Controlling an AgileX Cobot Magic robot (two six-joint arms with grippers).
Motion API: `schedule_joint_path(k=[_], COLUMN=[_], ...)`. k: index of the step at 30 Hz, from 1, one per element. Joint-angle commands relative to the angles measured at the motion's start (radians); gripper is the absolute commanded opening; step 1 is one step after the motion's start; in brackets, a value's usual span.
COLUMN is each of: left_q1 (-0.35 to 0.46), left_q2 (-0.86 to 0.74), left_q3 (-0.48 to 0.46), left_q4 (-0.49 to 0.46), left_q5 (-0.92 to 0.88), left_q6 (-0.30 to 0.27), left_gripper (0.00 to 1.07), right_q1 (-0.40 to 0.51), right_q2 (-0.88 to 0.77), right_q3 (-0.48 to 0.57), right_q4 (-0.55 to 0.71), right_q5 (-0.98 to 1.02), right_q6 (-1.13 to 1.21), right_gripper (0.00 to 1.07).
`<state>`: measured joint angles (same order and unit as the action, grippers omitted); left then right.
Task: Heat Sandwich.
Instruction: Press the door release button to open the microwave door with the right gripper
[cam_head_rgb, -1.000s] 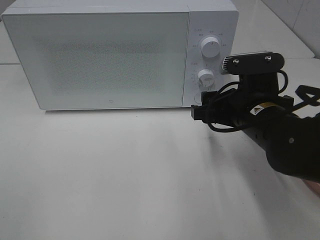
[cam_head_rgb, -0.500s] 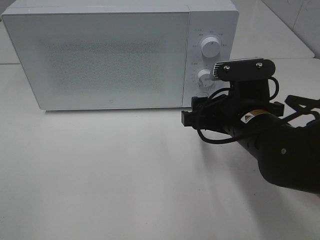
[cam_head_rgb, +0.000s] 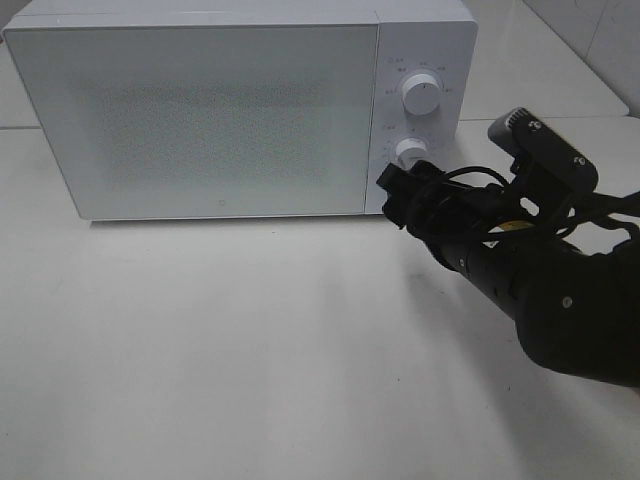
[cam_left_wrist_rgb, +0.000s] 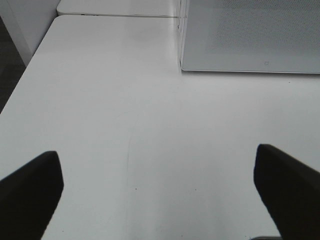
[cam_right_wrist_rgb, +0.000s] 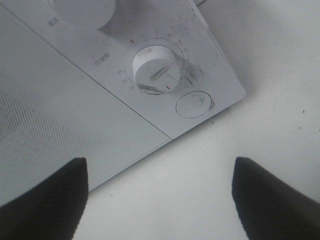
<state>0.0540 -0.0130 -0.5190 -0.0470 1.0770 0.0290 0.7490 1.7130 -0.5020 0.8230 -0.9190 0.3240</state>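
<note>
The sandwich is out of view. The white microwave (cam_head_rgb: 200, 110) stands at the back of the table with its door shut. My right gripper (cam_head_rgb: 393, 198) hovers just in front of the control panel, below the lower knob (cam_head_rgb: 409, 153), rolled to one side. In the right wrist view its fingers (cam_right_wrist_rgb: 45, 200) stand wide apart with nothing between them, facing the lower knob (cam_right_wrist_rgb: 156, 70) and the round button (cam_right_wrist_rgb: 194, 104). In the left wrist view my left gripper (cam_left_wrist_rgb: 160, 195) is open and empty above bare table, off the microwave's (cam_left_wrist_rgb: 250, 35) left corner.
An upper knob (cam_head_rgb: 420, 95) sits above the lower one on the panel. The white table (cam_head_rgb: 250, 350) stretches in front of the microwave. Its left edge (cam_left_wrist_rgb: 20, 85) drops to a dark floor. The right arm's black body fills the right side.
The right arm shifted left, then its wrist rolled, and the gripper now sits tilted and closer under the lower knob. The microwave door stays shut.
</note>
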Motion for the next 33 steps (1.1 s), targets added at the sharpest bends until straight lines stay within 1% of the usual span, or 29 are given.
schedule_joint_path(k=[1, 2, 3, 5, 6, 7, 10, 11, 12, 15, 16, 17, 20, 21, 22, 25, 33], left_q1=[-0.004, -0.004, -0.004, -0.004, -0.004, -0.004, -0.004, -0.004, -0.004, -0.004, -0.004, -0.004, -0.004, -0.004, -0.004, -0.004, -0.004], left_q2=[-0.015, -0.015, -0.015, -0.015, -0.015, -0.015, -0.015, -0.015, -0.015, -0.015, -0.015, -0.015, -0.015, -0.015, -0.015, -0.015, -0.015], left_q3=[0.003, 0.003, 0.003, 0.003, 0.003, 0.003, 0.003, 0.003, 0.003, 0.003, 0.003, 0.003, 0.003, 0.003, 0.003, 0.003, 0.003], left_q4=[-0.009, -0.009, -0.009, -0.009, -0.009, -0.009, -0.009, -0.009, -0.009, -0.009, -0.009, -0.009, -0.009, -0.009, -0.009, -0.009, -0.009], left_q5=[-0.003, -0.003, -0.003, -0.003, -0.003, -0.003, -0.003, -0.003, -0.003, -0.003, -0.003, -0.003, -0.003, -0.003, -0.003, -0.003, -0.003], left_q6=[-0.005, -0.005, -0.005, -0.005, -0.005, -0.005, -0.005, -0.005, -0.005, -0.005, -0.005, -0.005, -0.005, -0.005, -0.005, -0.005, -0.005], left_gripper=[0.96, 0.96, 0.96, 0.96, 0.96, 0.96, 0.96, 0.96, 0.96, 0.96, 0.96, 0.96, 0.96, 0.96, 0.96, 0.96, 0.96], right_q1=[0.002, 0.002, 0.002, 0.002, 0.002, 0.002, 0.002, 0.002, 0.002, 0.002, 0.002, 0.002, 0.002, 0.002, 0.002, 0.002, -0.002], right_q2=[0.001, 0.001, 0.001, 0.001, 0.001, 0.001, 0.001, 0.001, 0.001, 0.001, 0.001, 0.001, 0.001, 0.001, 0.001, 0.001, 0.003], right_q3=[-0.001, -0.001, -0.001, -0.001, -0.001, -0.001, -0.001, -0.001, -0.001, -0.001, -0.001, -0.001, -0.001, -0.001, -0.001, -0.001, -0.001], right_q4=[-0.002, -0.002, -0.002, -0.002, -0.002, -0.002, -0.002, -0.002, -0.002, -0.002, -0.002, -0.002, 0.002, 0.002, 0.002, 0.002, 0.004], right_q5=[0.003, 0.003, 0.01, 0.019, 0.019, 0.025, 0.026, 0.026, 0.026, 0.026, 0.026, 0.026, 0.026, 0.026, 0.026, 0.026, 0.025], right_q6=[0.206, 0.206, 0.327, 0.429, 0.429, 0.531, 0.647, 0.647, 0.705, 0.783, 0.783, 0.799, 0.824, 0.828, 0.828, 0.829, 0.848], right_gripper=[0.75, 0.75, 0.74, 0.72, 0.72, 0.7, 0.64, 0.64, 0.58, 0.48, 0.48, 0.39, 0.22, 0.12, 0.12, 0.0, 0.0])
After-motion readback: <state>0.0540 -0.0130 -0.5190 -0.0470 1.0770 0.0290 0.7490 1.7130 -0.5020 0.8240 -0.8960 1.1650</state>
